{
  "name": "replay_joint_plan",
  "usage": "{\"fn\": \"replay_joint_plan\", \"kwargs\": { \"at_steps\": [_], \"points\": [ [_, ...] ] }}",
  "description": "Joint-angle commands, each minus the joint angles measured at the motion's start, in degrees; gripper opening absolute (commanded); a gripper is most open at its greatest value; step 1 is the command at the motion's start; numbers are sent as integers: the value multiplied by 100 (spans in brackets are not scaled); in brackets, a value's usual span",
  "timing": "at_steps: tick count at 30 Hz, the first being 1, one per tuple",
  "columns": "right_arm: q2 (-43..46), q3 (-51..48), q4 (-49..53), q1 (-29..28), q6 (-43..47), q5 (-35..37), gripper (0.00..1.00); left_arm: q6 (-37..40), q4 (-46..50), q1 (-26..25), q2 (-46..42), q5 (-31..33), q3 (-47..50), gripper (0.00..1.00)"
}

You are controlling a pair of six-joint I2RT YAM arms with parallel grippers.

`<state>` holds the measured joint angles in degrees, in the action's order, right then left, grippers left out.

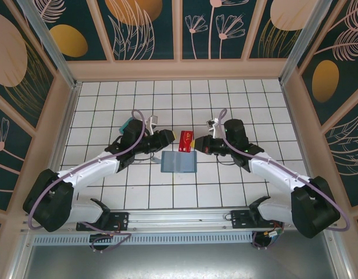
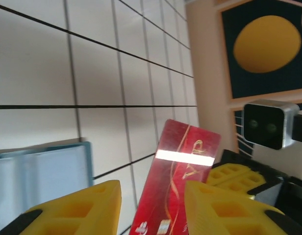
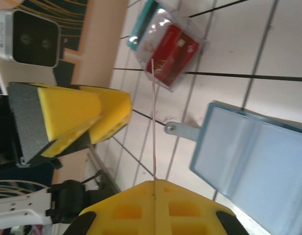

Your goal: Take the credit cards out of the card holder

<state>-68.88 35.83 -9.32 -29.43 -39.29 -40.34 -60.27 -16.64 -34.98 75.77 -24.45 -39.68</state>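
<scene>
The white tiled surface (image 1: pixel 237 99) is walled on three sides by wood-framed panels (image 1: pixel 179 70). An aluminium rail (image 1: pixel 185 216) carrying the arm bases runs along the near edge. The far rows of tiles and the right-hand columns lie bare. So do the tiles between the card holder (image 1: pixel 178 161) and the rail.

The card holder lies open and flat near the centre, its pale blue-grey pockets facing up. Both arms reach inward and meet just beyond its far edge.

The right hand (image 3: pixel 154 183) is closed on a red credit card (image 1: pixel 184 141). In the right wrist view the card stands edge-on as a thin line out of the seam between the yellow fingers (image 3: pixel 190 210). It is held off the surface, just past the holder's far edge.

The left hand (image 2: pixel 152 188) faces the right hand from the other side. Its fingers (image 2: pixel 77 210) stand apart and the red card's free end lies just beyond their tips, touching neither finger that I can see.

Well to the left, beside the left arm, a stack of red and teal cards (image 3: pixel 168 49) rests on the tiles in a clear sleeve, apart from both hands.
</scene>
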Motion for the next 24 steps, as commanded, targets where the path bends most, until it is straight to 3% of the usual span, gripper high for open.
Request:
{"fn": "replay_joint_plan", "kwargs": {
  "at_steps": [1, 14, 24],
  "points": [
    [107, -111, -808, 28, -220, -572, 0, -248, -593, 18, -91, -410, 83, 37],
    [89, -233, -1262, 51, -457, -726, 0, -488, -1040, 32, -113, -672, 268, 28],
    [6, -263, -1261, 51, -379, -729, 0, -467, -1286, 27, -345, -793, 286, 0]
  ]
}}
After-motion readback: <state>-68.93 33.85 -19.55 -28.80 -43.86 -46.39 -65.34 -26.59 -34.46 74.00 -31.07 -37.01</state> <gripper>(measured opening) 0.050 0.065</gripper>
